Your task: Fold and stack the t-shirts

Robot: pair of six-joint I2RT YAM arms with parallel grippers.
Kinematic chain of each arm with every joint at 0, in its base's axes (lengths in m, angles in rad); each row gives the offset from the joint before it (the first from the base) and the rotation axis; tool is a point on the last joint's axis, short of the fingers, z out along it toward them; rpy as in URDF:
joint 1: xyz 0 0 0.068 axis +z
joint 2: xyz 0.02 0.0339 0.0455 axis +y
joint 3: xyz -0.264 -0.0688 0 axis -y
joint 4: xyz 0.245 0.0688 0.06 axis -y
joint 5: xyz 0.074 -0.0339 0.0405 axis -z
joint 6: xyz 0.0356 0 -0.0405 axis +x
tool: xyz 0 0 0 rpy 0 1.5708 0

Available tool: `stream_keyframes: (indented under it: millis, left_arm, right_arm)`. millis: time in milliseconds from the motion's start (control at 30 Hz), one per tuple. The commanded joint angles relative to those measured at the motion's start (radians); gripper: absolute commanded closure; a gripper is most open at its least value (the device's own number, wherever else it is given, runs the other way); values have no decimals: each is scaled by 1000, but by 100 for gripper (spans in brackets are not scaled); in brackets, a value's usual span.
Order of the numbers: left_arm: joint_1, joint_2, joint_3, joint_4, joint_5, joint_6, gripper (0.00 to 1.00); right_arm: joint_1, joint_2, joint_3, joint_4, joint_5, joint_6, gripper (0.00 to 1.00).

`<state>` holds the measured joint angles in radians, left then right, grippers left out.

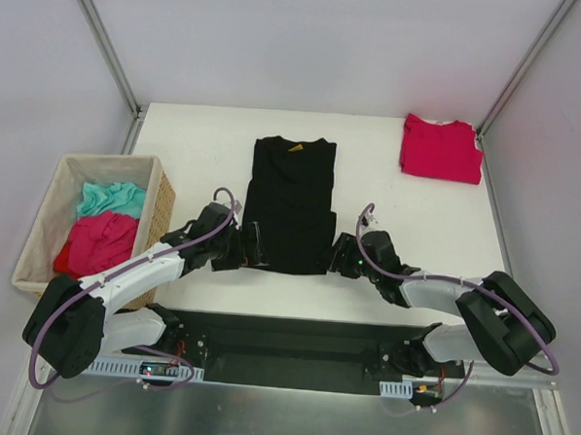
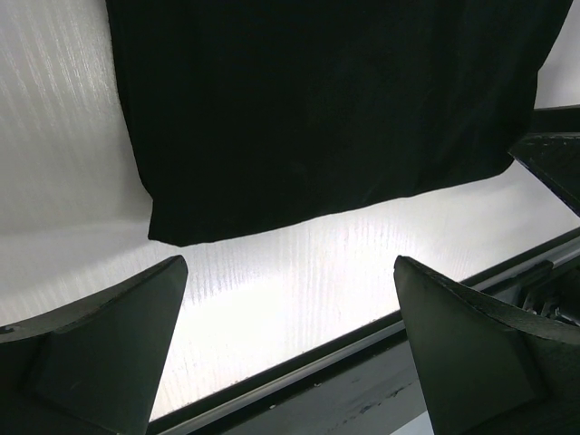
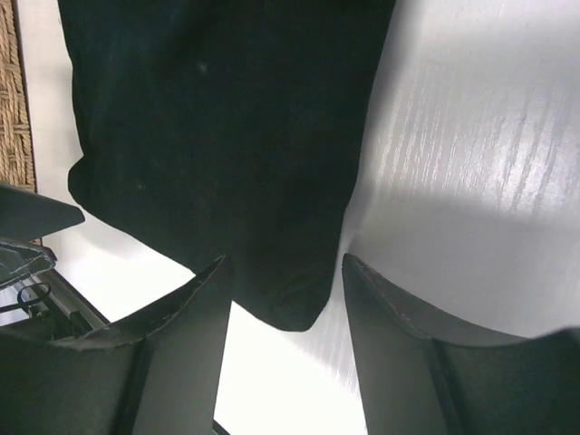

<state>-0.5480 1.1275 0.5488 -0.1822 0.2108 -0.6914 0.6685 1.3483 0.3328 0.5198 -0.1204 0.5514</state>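
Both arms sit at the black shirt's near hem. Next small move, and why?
Probably shut the right gripper on the near hem corner of the black shirt: that corner lies between its open jaws. The left gripper, also open, sits short of the hem.

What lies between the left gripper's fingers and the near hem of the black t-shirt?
Only bare white table. The left wrist view shows that strip between the open left gripper and the black t-shirt, which do not touch.
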Motion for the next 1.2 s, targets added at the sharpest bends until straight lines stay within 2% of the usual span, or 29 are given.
stream_keyframes:
  millis: [0,333,733,900,1033,1133,1167]
  left_arm:
    - [10,-6,-4,15,13,-2,1]
    - [11,17,-6,30,25,-7,1]
    - [17,6,-15,36,25,-2,1]
    - [23,-5,-26,35,25,-2,1]
    - [29,-8,-29,35,24,-3,1]
    - [33,-3,-27,36,29,-2,1]
    - [34,-2,-27,35,27,-2,1]
  right_arm:
    - [16,15,6,-26,-7,15,47]
    - [105,-41,14,-138,74,-1,52]
    - [115,-46,25,-172,97,1,61]
    - [117,-31,31,-168,99,-2,69]
    - [114,-26,31,-167,99,-1,80]
    - [114,-28,29,-170,100,1,99]
    - [114,-29,29,-170,103,1,99]
